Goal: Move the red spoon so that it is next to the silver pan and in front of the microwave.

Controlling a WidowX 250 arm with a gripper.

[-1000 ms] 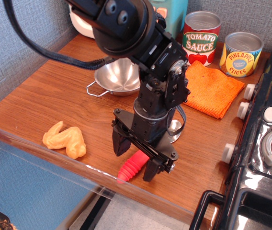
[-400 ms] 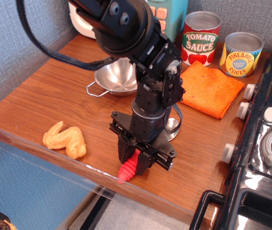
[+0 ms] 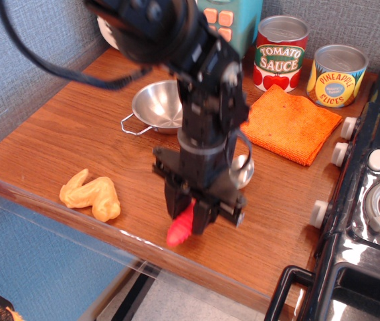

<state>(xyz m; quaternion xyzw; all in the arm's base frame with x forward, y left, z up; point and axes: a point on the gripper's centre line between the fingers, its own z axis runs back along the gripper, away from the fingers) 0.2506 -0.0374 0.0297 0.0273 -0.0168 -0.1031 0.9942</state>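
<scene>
My gripper (image 3: 188, 215) is shut on the coral-red ribbed handle of the red spoon (image 3: 178, 229) near the counter's front edge. The handle's end hangs just above the wood, and the spoon's silver bowl (image 3: 245, 171) shows behind the gripper, lifted off the surface. The silver pan (image 3: 156, 107) sits behind my arm at the back of the counter, with a wire loop handle at its left. The microwave (image 3: 233, 20) shows only as a teal corner with salmon buttons at the top, mostly hidden by my arm.
An orange toy chicken wing (image 3: 92, 194) lies at the front left. An orange cloth (image 3: 292, 125) lies at the right, with a tomato sauce can (image 3: 281, 53) and a pineapple can (image 3: 336, 75) behind it. A black toy stove (image 3: 370, 200) borders the right.
The jaws closed on the spoon's red handle, and the gripper has risen slightly with it, lifting the spoon's bowl off the counter.
</scene>
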